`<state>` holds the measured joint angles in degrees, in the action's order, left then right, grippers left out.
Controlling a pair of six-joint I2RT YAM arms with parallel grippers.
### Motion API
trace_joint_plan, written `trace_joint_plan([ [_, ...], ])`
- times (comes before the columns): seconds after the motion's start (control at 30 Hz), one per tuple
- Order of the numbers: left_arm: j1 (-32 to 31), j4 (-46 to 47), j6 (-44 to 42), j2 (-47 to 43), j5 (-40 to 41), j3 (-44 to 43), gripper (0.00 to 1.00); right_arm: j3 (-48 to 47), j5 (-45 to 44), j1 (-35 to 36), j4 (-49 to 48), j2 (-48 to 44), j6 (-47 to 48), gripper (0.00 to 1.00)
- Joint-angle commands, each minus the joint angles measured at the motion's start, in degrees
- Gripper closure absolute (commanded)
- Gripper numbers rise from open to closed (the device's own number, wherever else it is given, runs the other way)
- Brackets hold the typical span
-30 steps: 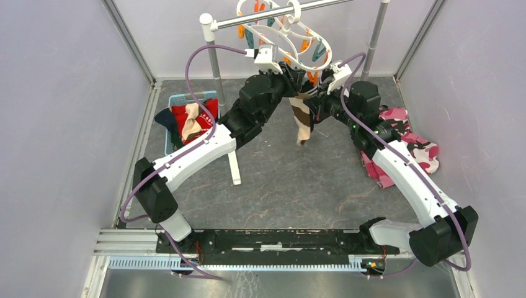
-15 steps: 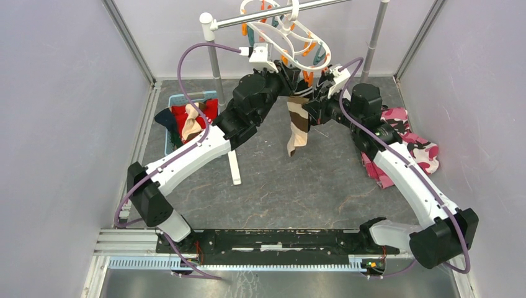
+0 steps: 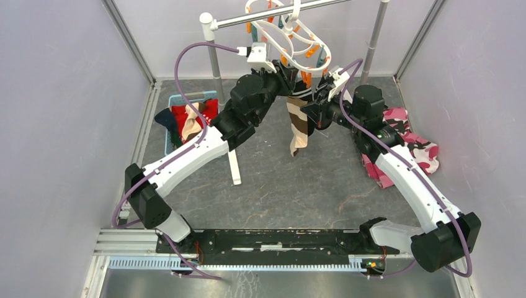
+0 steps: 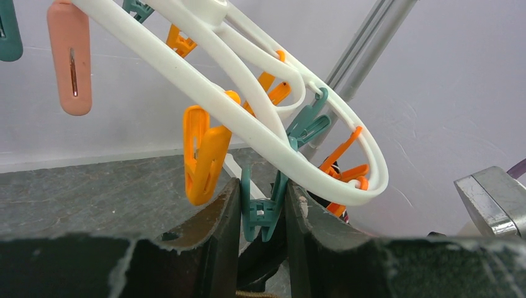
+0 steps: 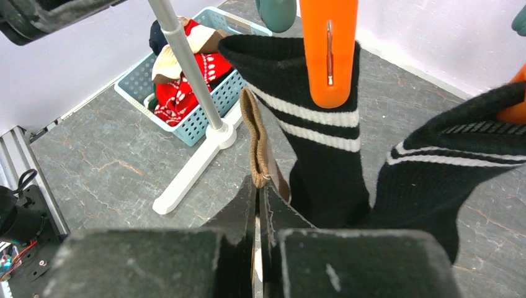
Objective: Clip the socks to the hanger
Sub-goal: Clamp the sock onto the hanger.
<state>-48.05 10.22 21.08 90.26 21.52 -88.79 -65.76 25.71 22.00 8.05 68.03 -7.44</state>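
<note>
1. Progress: two black striped socks (image 5: 322,124) already hang from the hanger (image 4: 248,118), the nearer one pinned by an orange clothespin (image 5: 327,43).
2. At least one red sock (image 5: 180,93) and a few others lie in the blue basket (image 5: 205,110) on the floor, well apart from both arms, so I judge that most of the work remains.
3. The brown sock (image 5: 257,136) is the one in hand. Its cuff stands up between the fingers of the right gripper (image 5: 257,186), which are pressed together on it, and the rest hangs down below the hanger.
4. The left gripper (image 4: 262,186) sits just under the white ring with its fingers on either side of a teal clothespin (image 4: 260,214). They are narrowly apart and appear clamped on its handles, as if to squeeze it open.
5. The brown cuff is near that clothespin but not yet in its mouth. Feeding it in is the step left for this sock.
</note>
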Motion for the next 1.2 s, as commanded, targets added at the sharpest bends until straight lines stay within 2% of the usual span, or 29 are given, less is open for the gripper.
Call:
trace_joint_plan([
  [0.0,-0.02,2.17,-2.52,-0.64,2.06,-0.86,0.7,-0.17,1.07,-0.14,-1.47,-1.22,0.75,1.0],
  [0.1,-0.02,2.26,-2.45,-0.21,1.82,-1.14,0.7,-0.19,1.26,-0.18,-1.39,-1.3,0.77,1.0],
  [0.43,-0.02,3.19,-1.57,0.88,0.01,-1.57,0.51,-0.29,1.78,-0.2,-1.31,-1.5,0.86,1.0],
  [0.53,-0.02,3.57,-1.34,1.15,-0.58,-1.59,0.51,-0.28,1.74,-0.2,-1.31,-1.58,0.93,1.0],
  [0.6,-0.02,3.79,-1.28,1.25,-0.75,-1.63,0.53,-0.38,1.74,-0.25,-1.2,-1.57,0.94,1.0],
  [0.77,-0.02,3.93,-1.35,1.34,-1.27,-1.91,0.67,-0.29,1.62,-0.32,-1.08,-1.76,1.18,1.0],
  [0.9,-0.02,3.89,-1.47,1.42,-2.03,-2.15,0.86,-0.47,1.17,-0.29,-0.73,-1.9,1.53,1.0],
  [0.97,-0.02,3.64,-1.46,1.49,-2.22,-2.37,0.93,-0.84,1.33,-0.32,-0.35,-1.89,1.4,1.0],
  [1.03,-0.02,3.35,-1.47,1.6,-2.25,-2.68,0.96,-1.63,1.88,-0.3,-0.09,-1.81,1.14,1.0],
  [1.17,-0.02,3.05,-1.57,1.59,-2.11,-3.12,0.97,-3.89,4.36,-0.31,0.96,-1.35,0.21,1.0],
])
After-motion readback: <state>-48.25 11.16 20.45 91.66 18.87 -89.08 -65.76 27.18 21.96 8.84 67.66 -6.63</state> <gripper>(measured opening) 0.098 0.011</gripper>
